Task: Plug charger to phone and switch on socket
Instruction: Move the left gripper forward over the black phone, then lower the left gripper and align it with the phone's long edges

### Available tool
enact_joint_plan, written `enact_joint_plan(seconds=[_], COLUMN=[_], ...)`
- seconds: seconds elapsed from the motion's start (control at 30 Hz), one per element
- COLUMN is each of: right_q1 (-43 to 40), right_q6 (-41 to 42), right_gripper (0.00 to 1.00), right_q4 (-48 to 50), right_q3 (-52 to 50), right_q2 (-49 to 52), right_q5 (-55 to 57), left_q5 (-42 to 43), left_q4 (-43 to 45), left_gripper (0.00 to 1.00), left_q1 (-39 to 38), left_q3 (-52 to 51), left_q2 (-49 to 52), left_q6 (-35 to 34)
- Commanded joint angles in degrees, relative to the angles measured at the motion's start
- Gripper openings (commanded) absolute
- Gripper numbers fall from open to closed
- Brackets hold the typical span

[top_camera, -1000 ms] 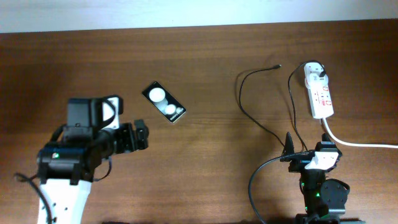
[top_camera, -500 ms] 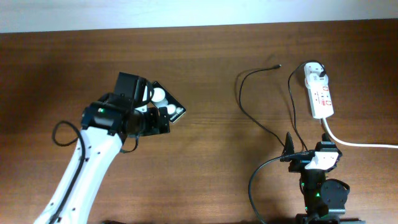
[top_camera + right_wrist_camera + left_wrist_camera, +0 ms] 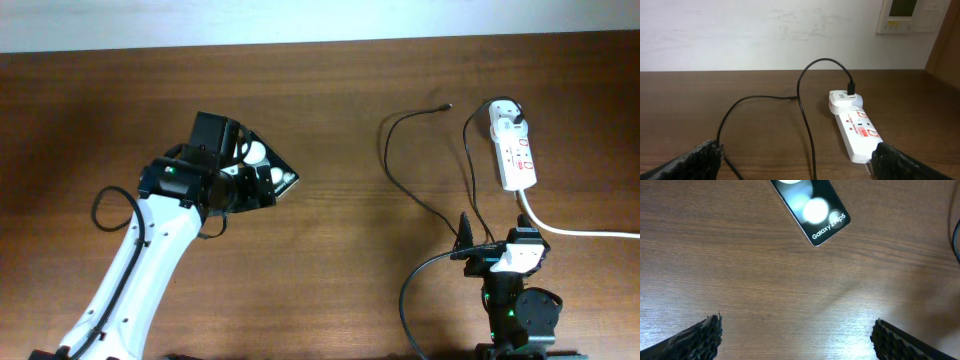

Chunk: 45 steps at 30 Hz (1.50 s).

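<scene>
The phone [image 3: 284, 181] lies tilted on the wooden table at centre left, its near end just beyond my left gripper [image 3: 258, 183]. In the left wrist view the phone [image 3: 810, 207] lies flat at the top, ahead of my open, empty left gripper [image 3: 796, 336]. The charger cable [image 3: 390, 160] loops from the white adapter [image 3: 506, 113] to its loose plug tip [image 3: 445, 106]. The adapter sits in the far end of the socket strip [image 3: 516, 155]. My right gripper [image 3: 493, 238] is open and empty, just short of the strip's near end [image 3: 860, 132], with the cable [image 3: 805, 110] between its fingers [image 3: 797, 161].
The strip's thick white cord [image 3: 580, 230] runs off the right edge. A white wall [image 3: 765, 30] stands behind the table's far edge, with a control panel [image 3: 910, 15] on it.
My left arm swung from the front left up and to the right until its gripper neared the phone; in the last half second it only edged closer. The right arm has not moved.
</scene>
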Motion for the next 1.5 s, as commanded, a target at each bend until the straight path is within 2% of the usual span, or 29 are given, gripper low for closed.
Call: enact_joint_plan(seconds=[0.0, 0.47, 1.47], right_q1=[0.35, 0.35, 0.35], right_q6=[0.13, 0.13, 0.15], right_gripper=[0.99, 0.99, 0.99], right_q4=[-0.22, -0.22, -0.22], right_q3=[-0.39, -0.39, -0.39], right_q2=[-0.59, -0.59, -0.59], right_q5=[0.48, 0.48, 0.48], left_q5=[0.04, 1.36, 0.63], left_q4=[0.48, 2.99, 2.82], left_gripper=[0.99, 0.99, 0.99], left_q1=[-0.17, -0.17, -0.17], left_q3=[0.76, 0.76, 0.76], left_q2=[0.70, 10.03, 10.49], left_q6=[-2.49, -3.28, -3.21])
